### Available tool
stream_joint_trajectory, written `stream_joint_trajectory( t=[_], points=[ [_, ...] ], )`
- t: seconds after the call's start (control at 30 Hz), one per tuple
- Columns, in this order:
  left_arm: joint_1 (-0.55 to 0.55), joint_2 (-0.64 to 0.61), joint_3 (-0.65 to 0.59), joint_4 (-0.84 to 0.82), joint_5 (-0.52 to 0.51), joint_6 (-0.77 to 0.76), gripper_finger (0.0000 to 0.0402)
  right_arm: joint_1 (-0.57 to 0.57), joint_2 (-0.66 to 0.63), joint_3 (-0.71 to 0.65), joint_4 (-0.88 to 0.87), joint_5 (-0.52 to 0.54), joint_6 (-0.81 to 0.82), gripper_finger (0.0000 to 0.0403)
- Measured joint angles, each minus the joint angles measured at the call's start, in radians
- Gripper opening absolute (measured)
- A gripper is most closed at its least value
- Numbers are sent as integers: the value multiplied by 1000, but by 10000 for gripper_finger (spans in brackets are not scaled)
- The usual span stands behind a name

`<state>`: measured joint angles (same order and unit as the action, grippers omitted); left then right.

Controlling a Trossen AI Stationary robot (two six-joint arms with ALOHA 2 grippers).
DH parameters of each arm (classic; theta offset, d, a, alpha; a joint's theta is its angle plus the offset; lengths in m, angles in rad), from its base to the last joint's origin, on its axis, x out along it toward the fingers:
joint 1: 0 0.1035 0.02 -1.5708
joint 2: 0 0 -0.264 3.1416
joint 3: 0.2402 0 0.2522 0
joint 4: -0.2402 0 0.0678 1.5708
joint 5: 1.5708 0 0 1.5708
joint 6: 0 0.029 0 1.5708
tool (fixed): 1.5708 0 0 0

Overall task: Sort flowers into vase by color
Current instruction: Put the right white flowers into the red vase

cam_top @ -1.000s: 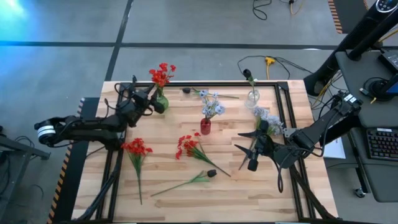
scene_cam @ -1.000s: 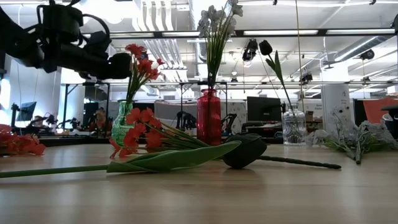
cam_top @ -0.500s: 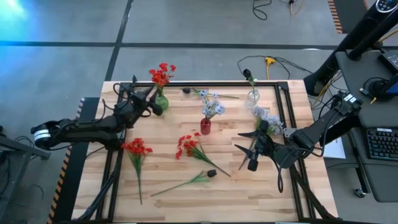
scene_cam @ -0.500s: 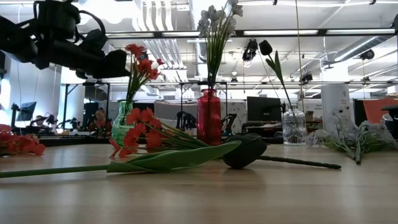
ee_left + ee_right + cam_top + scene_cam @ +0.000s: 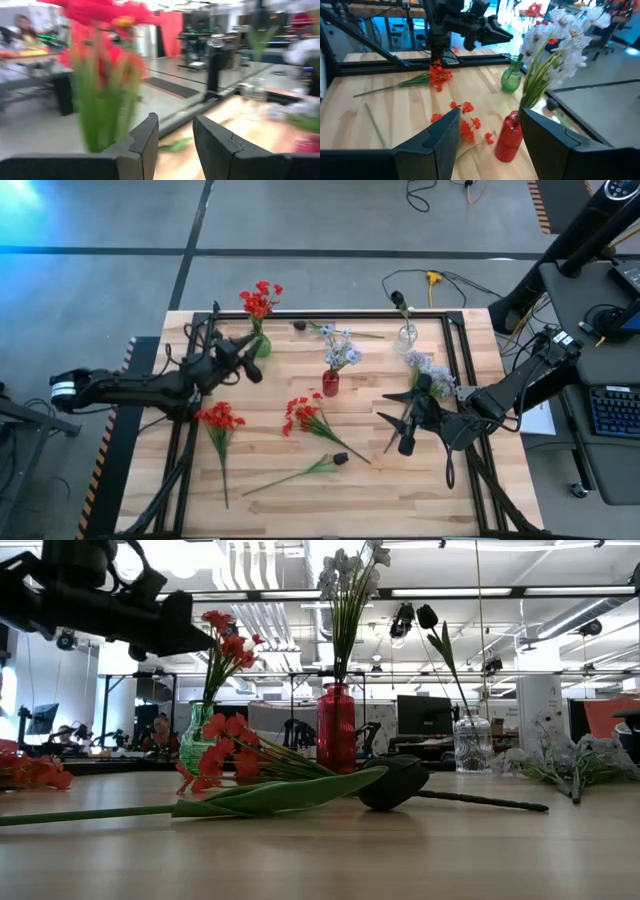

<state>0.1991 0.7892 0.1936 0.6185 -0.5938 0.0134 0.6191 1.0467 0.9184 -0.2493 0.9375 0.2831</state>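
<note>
left gripper (image 5: 252, 369) by green vase (image 5: 261, 345), jaws parted, seemingly empty | right gripper (image 5: 404, 442) raised, parted

Blurred red flowers (image 5: 100, 65); green vase unclear

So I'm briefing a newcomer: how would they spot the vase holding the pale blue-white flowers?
Start from the wooden table and look to its middle. The small red glass vase stands there alone, pale blue-white blooms rising from it; the green vase and clear vase stand along the far edge.
</note>
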Motion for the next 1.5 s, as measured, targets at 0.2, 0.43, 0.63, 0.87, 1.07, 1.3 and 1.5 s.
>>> stream_joint_trajectory(
  t=[0.2,0.43,0.63,0.87,1.07,1.3,1.5],
  points=[
    [-186,-12,0,-8,3,-58,106,-10,0,0,0,-54,85,199],
    [-372,-11,52,-11,2,-37,106,-56,0,0,-10,-183,199,199],
    [-435,-7,202,-202,1,57,106,-90,0,0,-19,-268,311,199],
    [-434,55,446,-685,-2,21,106,-113,9,0,-102,-373,543,199],
    [-434,122,522,-831,-1,-4,106,-116,40,0,-237,-478,810,199],
    [-434,155,533,-857,-2,24,106,-129,109,0,-431,-562,1160,199],
    [-434,154,532,-927,-32,33,106,-167,174,0,-524,-649,1336,198]
  ],
)
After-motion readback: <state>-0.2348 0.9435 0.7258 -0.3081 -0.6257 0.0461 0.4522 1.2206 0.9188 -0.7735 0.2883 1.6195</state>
